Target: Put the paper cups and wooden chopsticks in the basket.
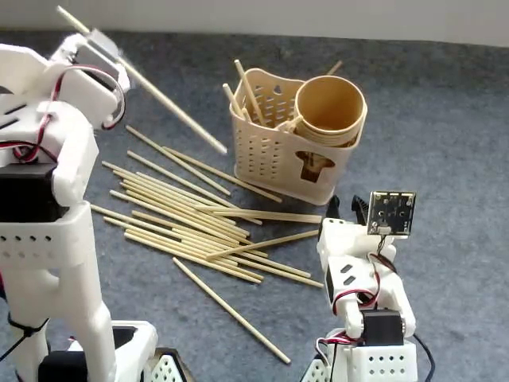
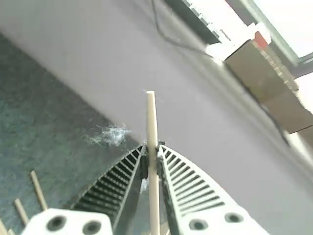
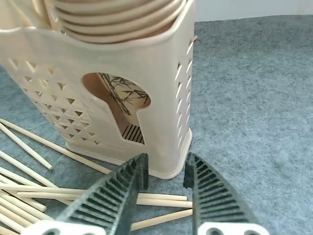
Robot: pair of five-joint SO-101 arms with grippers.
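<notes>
Currently we hold one chopstick (image 2: pixel 151 117) aloft.
Left gripper (image 2: pixel 151 147) pinches it; right gripper (image 3: pixel 166 169) sits spread open beside the basket (image 3: pixel 49 98).

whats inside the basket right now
A stack of paper cups fills one side of the basket, and a few chopsticks stand in the other. The wall hides the chopsticks' lower ends and most of the stack; the cup count is unclear.

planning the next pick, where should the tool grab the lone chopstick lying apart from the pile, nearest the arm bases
Grip the lone chopstick near its middle, from straight above, closing across its length. It lies flat with bare mat on both sides there.
</notes>
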